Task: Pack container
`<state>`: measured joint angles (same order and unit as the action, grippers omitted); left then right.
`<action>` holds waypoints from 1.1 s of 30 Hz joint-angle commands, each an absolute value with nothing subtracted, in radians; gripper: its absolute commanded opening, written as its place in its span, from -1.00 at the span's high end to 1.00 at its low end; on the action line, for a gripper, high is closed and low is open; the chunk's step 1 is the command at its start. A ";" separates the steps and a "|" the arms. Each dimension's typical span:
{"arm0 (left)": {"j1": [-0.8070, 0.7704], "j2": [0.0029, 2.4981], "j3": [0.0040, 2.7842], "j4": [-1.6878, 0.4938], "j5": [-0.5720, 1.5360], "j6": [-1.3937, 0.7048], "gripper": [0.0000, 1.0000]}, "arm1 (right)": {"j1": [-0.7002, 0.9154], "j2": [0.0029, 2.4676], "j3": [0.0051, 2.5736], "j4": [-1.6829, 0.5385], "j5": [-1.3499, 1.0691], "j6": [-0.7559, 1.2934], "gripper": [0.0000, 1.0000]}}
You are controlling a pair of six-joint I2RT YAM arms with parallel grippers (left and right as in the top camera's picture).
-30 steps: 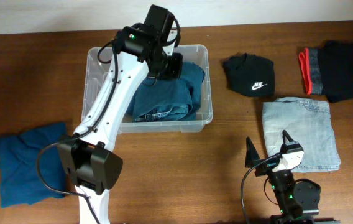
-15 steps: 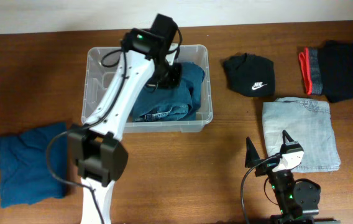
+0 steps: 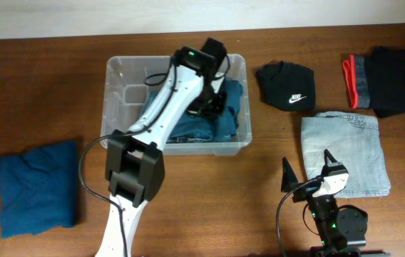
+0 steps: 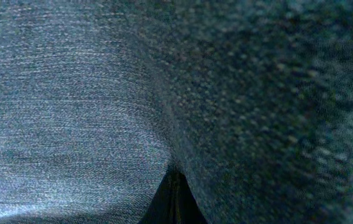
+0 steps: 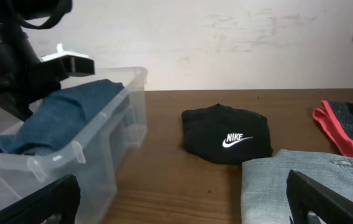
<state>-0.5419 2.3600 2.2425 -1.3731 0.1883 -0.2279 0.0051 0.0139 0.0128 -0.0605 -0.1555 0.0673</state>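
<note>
Your left arm (image 3: 161, 114) reaches from the near edge of the tabletop (image 3: 209, 207) out over the container (image 3: 117, 107), and your left hand (image 3: 212, 105) is down inside it, at its right end. The container sits toward the far edge, a little left of the middle, its long side running along that edge. Folded dark blue jeans (image 3: 229, 121) lie in its right half; the left half shows bare clear plastic.

Look at the left wrist view: it's denim weave from edge to edge, the camera right up against the cloth. Only the dark tips of the fingers (image 4: 173, 202) show at the bottom, pressed together with no gap. So that hand is closed, but you can't tell whether any fabric is pinched between the tips.

Your right hand (image 3: 307, 168) sits by the near edge, right of the middle. Its fingers are spread wide with nothing between them, and it's touching nothing.

A black Nike garment (image 3: 285, 86) lies just right of the container. A folded pale denim piece (image 3: 346, 153) lies nearer you, just beside the right hand. A black bundle with a red and grey band (image 3: 386, 80) is at the far right corner. A rumpled teal cloth (image 3: 33, 187) lies by the left edge, well apart from the container
</note>
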 commanded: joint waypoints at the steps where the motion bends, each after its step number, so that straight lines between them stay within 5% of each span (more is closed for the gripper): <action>1: -0.596 2.423 2.256 -1.374 0.235 -0.212 0.98 | -0.001 0.006 0.006 -0.064 -0.146 0.059 -0.97; 18: -0.561 2.442 2.255 -1.281 -0.068 -0.376 0.97 | -0.001 0.006 0.006 -0.064 -0.146 0.059 -0.97; 33: -0.493 2.395 2.402 -1.321 -0.042 -0.366 0.99 | -0.001 0.006 0.006 -0.064 -0.146 0.059 -0.96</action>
